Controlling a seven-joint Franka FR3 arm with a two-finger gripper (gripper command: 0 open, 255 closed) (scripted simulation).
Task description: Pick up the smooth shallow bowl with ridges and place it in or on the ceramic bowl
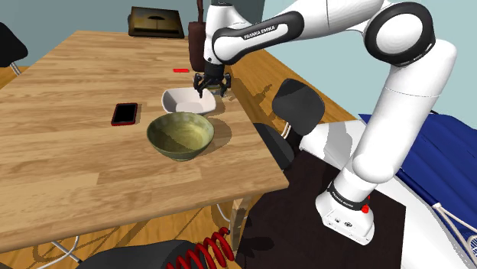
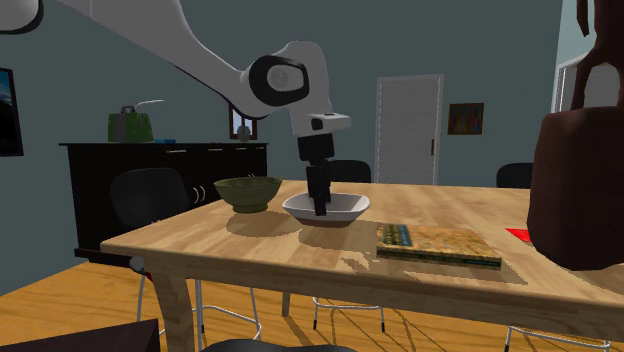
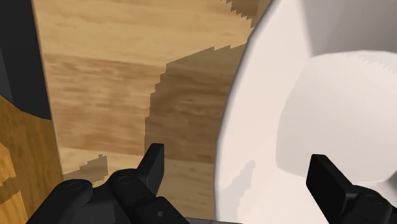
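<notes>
While the white bowl [image 1: 182, 101] sits on the worktop [image 1: 69, 153] just beside the green bowl [image 1: 180, 136], the tool [image 1: 210, 92] hangs open over the white rim, one finger each side, not touching. It looks hard, smooth, slippery and breakable, so pinch the thin rim gently.

Shoulder view overlooks the table [image 1: 61, 92] from above; second exterior view sits low opposite.
</notes>
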